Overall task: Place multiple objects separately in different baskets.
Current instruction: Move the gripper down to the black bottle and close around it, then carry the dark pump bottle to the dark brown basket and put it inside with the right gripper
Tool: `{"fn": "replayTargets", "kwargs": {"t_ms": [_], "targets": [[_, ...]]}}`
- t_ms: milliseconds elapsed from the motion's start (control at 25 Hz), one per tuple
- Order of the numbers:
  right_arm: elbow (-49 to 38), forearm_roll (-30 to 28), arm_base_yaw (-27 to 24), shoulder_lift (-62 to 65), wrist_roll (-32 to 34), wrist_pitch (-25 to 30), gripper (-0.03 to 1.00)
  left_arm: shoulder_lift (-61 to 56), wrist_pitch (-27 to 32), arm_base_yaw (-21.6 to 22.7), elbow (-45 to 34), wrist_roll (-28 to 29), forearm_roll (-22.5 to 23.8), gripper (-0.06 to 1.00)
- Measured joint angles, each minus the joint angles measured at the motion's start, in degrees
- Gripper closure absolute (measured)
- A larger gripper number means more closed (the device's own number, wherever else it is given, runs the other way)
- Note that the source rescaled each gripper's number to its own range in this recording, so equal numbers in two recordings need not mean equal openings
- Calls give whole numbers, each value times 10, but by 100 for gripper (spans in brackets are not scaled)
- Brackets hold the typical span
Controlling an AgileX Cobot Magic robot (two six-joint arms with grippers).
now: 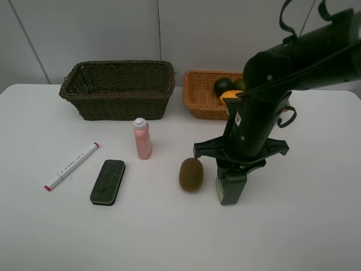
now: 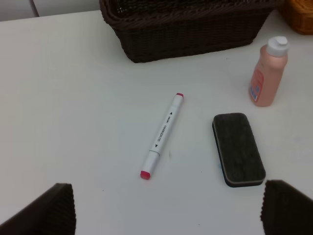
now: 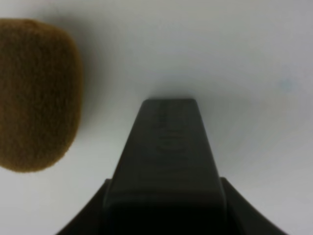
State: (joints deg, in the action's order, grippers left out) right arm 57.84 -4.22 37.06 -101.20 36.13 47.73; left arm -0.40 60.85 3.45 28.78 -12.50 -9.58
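Shows a fuzzy, matte brown, egg-shaped kiwi (image 1: 191, 174) lying on the white worktop (image 1: 293, 231), just beside the right tool (image 1: 230, 195) but apart from it. Shows that tool closed and empty, tips possibly touching the worktop. Shows the left tool (image 2: 168, 208) spread wide, holding nothing.

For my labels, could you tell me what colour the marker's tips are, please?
Red, on the white marker, clearest in the left wrist view.

The high camera looks down on the whole table (image 1: 316, 226). The left wrist camera looks down at a slant at the marker (image 2: 163, 134) and eraser (image 2: 238, 149), which the high view shows at lower left. The right wrist camera sits very close to the kiwi (image 3: 34, 93).
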Motion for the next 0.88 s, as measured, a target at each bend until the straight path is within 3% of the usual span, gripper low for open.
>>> {"fn": "replayTargets", "kwargs": {"t_ms": [200,640,880], "targets": [[2,-1,0,0,0,5,96,0,0,0,0,0,0,-6],[102,-16,0,0,-41,119,96,0,0,0,0,0,0,-6],[164,-28,0,-1,-67,146,96,0,0,0,0,0,0,-6]]}}
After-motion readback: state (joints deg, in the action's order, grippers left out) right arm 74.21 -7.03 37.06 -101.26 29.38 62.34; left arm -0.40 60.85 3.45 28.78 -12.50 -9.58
